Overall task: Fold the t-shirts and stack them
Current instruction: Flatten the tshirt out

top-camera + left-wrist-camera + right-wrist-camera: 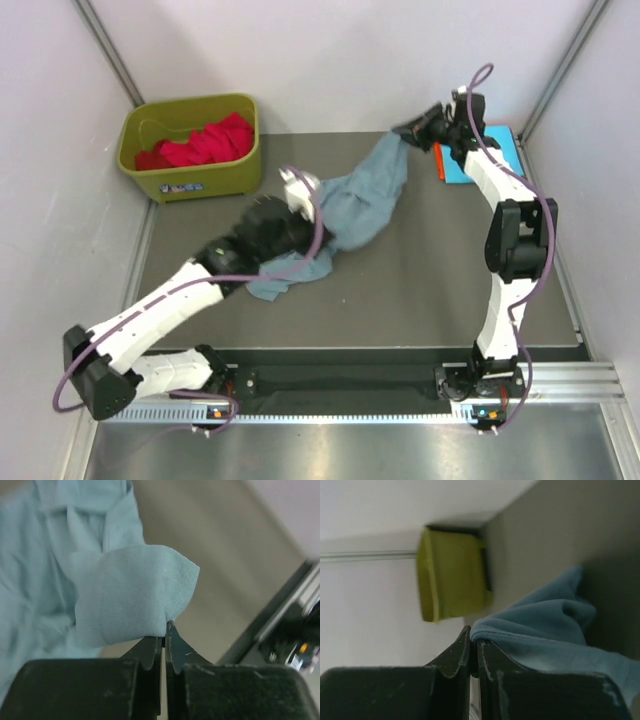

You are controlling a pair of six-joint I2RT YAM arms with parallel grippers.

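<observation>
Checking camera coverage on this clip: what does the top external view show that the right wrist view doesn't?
Only top external: the red t-shirt in the olive-green bin, the cyan t-shirt at the far right, the left arm. Only right wrist: the right gripper pinching cloth, close up. Both: the grey-blue t-shirt and the bin.

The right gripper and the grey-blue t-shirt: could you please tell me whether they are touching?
Touching. The right wrist view shows the right gripper shut, with the hemmed edge of the grey-blue t-shirt pinched between its fingertips.
</observation>
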